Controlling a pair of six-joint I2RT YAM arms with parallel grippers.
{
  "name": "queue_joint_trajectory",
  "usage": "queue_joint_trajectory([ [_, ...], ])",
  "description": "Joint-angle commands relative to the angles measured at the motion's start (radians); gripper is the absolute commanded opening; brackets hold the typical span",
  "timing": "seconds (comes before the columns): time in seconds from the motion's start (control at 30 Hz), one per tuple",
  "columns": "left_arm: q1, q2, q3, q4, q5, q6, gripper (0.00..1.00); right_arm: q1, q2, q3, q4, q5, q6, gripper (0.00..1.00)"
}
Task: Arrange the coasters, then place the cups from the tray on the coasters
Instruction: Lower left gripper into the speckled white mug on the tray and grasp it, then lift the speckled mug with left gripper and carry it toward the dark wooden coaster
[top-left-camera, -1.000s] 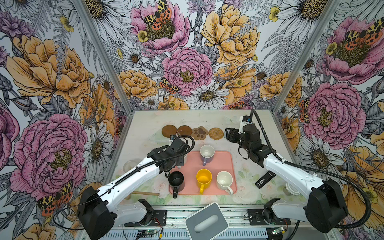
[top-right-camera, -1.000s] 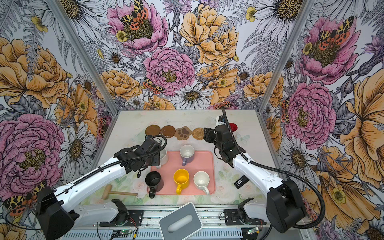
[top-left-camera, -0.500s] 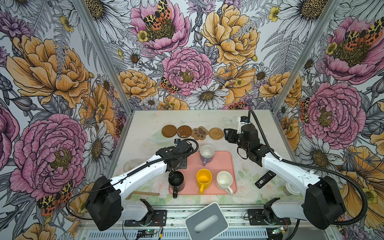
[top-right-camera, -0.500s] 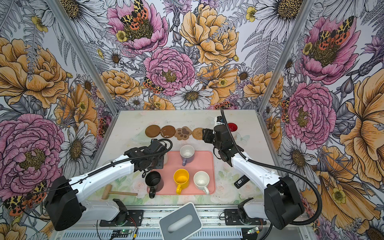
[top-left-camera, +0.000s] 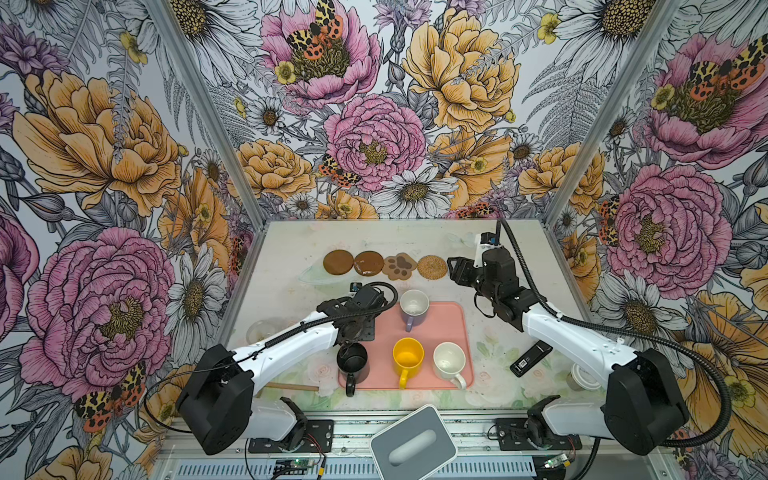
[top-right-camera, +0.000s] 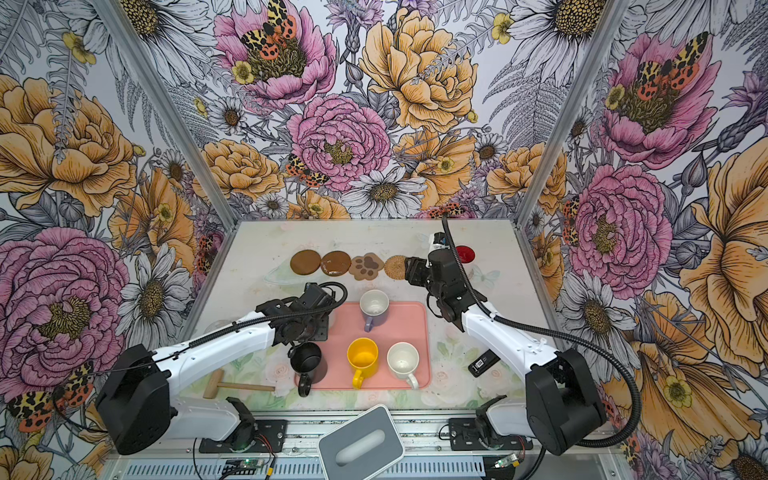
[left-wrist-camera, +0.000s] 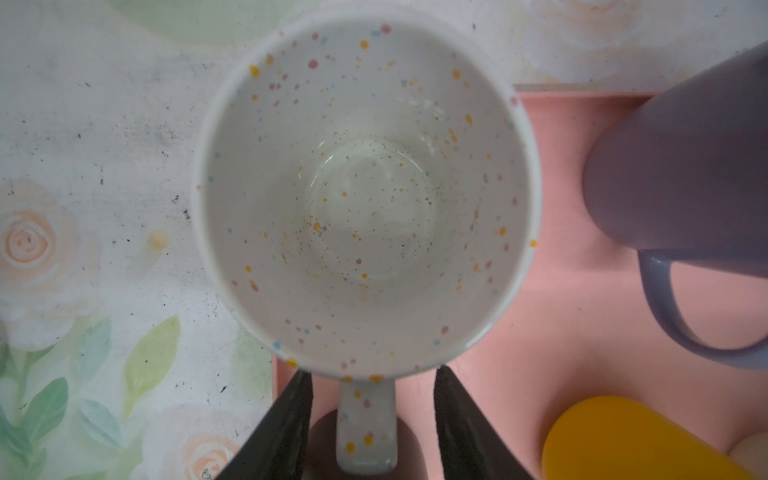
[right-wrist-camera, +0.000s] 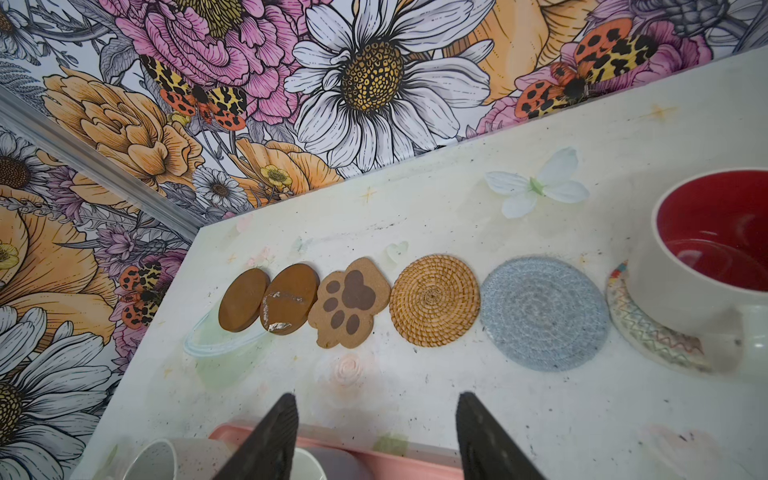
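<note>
Left wrist view: straight down into the speckled white cup (left-wrist-camera: 365, 187), upright at the far left corner of the tray (left-wrist-camera: 582, 332), lavender cup (left-wrist-camera: 685, 166) just beside it. Handle (left-wrist-camera: 365, 424) lying between the two dark fingers of the left gripper (left-wrist-camera: 372, 376), a slim gap on either side: parted and straddling, not yet pinching. Marks the change. A second ago, in both top views, hung a touch further toward the far edge with a sliver of that white cup peeping out; has since dropped and lined up, hiding the cup under the wrist. Reads as the reach finished and the grasp about to begin. Elsewhere on the tray, untouched: black cup (top-left-camera: 352, 359) at the near left corner, yellow cup (top-left-camera: 408, 359) and cream-white cup (top-left-camera: 449, 360) along the near edge. Beyond, across the far half of the worktop (right-wrist-camera: 415, 208), six coasters (top-left-camera: 399, 266) in one row: a brown disc (right-wrist-camera: 243, 305), a second brown disc (right-wrist-camera: 289, 299), paw-print coaster (right-wrist-camera: 353, 301), rattan round (right-wrist-camera: 434, 300), grey-blue woven round (right-wrist-camera: 544, 313), cream lacy round (right-wrist-camera: 656, 345), only the last loaded, with the red-inside cup (right-wrist-camera: 706, 266). Right gripper (right-wrist-camera: 376, 399) spread wide on nothing, hanging near the right end of the row, barely shifted from a second ago. Suggests arranging done, one cup home, a second about to follow; calls for a firm close on the handle and a straight lift clear of the lavender cup.
</note>
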Motion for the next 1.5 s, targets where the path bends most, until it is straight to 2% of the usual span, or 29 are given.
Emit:
queue_joint_trajectory([
  [0.0,0.013,0.010,-0.015,0.054,0.020,-0.022,0.47,-0.010,0.005,0.003,0.029,-0.011,0.009,0.63],
  [0.4,0.041,0.033,-0.049,0.105,0.026,-0.022,0.40,-0.017,0.012,0.001,0.027,-0.016,0.016,0.63],
  [0.6,0.051,0.044,-0.060,0.129,0.039,-0.019,0.30,-0.020,0.019,0.004,0.029,-0.022,0.019,0.63],
  [0.73,0.054,0.059,-0.060,0.133,0.040,-0.018,0.19,-0.020,0.024,0.006,0.029,-0.025,0.018,0.63],
  [0.87,0.054,0.070,-0.056,0.133,0.041,-0.012,0.00,-0.022,0.029,0.009,0.027,-0.031,0.021,0.63],
  [1.1,0.052,0.057,-0.051,0.133,0.010,-0.022,0.00,-0.026,0.032,0.011,0.024,-0.034,0.021,0.63],
  [1.47,0.051,-0.072,-0.060,0.138,-0.040,-0.045,0.00,-0.029,0.032,0.006,0.024,-0.038,0.022,0.63],
])
